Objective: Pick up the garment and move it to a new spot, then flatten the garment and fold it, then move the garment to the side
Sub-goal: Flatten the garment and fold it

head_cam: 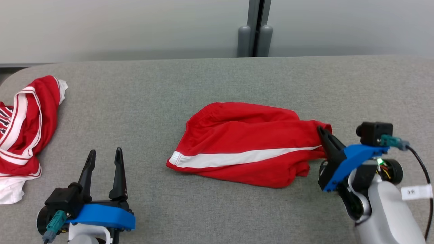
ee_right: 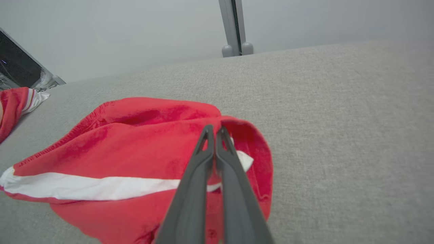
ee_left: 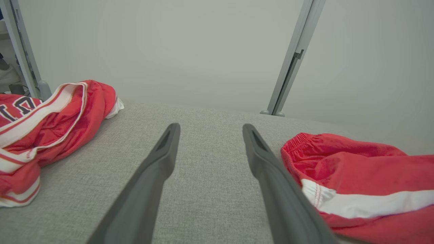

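**A:** Start with the biggest thing.

**B:** The table (head_cam: 217, 78), covered in grey cloth, runs edge to edge in the head view. On it lie the red shorts (head_cam: 244, 142) with a white stripe, just off centre toward four o'clock. They are rumpled, with the elastic waistband on their ten o'clock side.

**A:** Any other cloth?

**B:** A red-and-white jersey (head_cam: 23, 135) is heaped at nine o'clock, well apart from the shorts.

**A:** And the grippers?

**B:** The right gripper (head_cam: 321, 130) sits between three and four o'clock. Its fingers are pressed together at the shorts' three o'clock edge, and it looks to be pinching the hem there. The left gripper (head_cam: 105, 150), at seven o'clock, has its fingers spread and holds nothing. It stands over bare table between the two garments.

**A:** How far along is the task?

**B:** Early, I'd judge. The grasp seems made, but the shorts lie on the table, not yet lifted. Moving, flattening, folding and setting them aside are all left to do.
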Tool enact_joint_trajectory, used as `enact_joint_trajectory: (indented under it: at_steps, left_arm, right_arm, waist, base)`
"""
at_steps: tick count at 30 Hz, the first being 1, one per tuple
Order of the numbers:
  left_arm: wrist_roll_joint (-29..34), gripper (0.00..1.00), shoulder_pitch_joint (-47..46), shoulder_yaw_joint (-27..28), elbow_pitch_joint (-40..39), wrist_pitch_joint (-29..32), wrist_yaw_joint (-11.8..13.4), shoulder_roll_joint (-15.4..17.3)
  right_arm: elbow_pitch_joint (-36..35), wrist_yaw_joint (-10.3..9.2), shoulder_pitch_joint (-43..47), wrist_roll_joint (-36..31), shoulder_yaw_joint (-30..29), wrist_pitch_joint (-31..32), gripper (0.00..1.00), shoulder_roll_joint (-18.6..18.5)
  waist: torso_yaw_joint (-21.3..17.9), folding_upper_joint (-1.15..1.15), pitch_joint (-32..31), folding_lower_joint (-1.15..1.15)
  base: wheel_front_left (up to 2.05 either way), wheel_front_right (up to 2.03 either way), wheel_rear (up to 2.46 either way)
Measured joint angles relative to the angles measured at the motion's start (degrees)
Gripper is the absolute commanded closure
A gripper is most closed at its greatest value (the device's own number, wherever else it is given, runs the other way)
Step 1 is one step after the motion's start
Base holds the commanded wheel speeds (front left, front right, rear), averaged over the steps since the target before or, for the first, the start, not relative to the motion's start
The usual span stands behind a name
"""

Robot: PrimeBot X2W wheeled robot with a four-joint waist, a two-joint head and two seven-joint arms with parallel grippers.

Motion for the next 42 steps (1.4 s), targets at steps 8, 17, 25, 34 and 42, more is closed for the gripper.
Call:
enact_joint_trajectory:
  at_steps: [8, 17, 25, 34, 42]
  left_arm:
    - [0.5, 0.00, 1.3, 0.7, -0.4, 0.0, -0.2, -0.2]
    - [0.8, 0.00, 0.7, 1.0, -0.9, 0.0, -0.4, -0.2]
    - [1.0, 0.00, -1.8, -0.3, -0.2, 0.0, -0.7, -0.4]
    - [1.0, 0.00, -1.8, -0.4, 1.0, 0.0, -0.9, -0.7]
    - [0.9, 0.00, 0.4, 1.6, 0.6, 0.0, -0.9, -1.0]
  right_arm:
    - [-22.4, 0.00, 18.1, 6.3, -1.8, 9.4, 1.00, 0.0]
    - [-20.7, -0.01, 20.2, 6.2, -5.6, 11.2, 1.00, 0.0]
    - [-4.0, -0.01, 5.6, -0.7, -4.9, 3.7, 1.00, 0.0]
    - [6.6, 0.00, -0.2, -3.3, -5.7, -3.3, 0.00, 0.0]
    - [-0.1, 0.00, 6.1, -6.7, -8.1, -10.6, 0.00, -0.1]
  waist:
    - [-1.1, 0.00, -1.3, 0.00]
    - [-1.2, 0.00, 0.6, 0.00]
    - [0.9, 0.00, 2.6, 0.00]
    - [2.5, 0.00, 1.5, 0.00]
    - [1.1, 0.00, -1.1, 0.00]
  base:
    - [0.00, 0.00, 0.00]
    - [0.00, 0.00, 0.00]
    - [0.00, 0.00, 0.00]
    - [0.00, 0.00, 0.00]
    - [0.00, 0.00, 0.00]
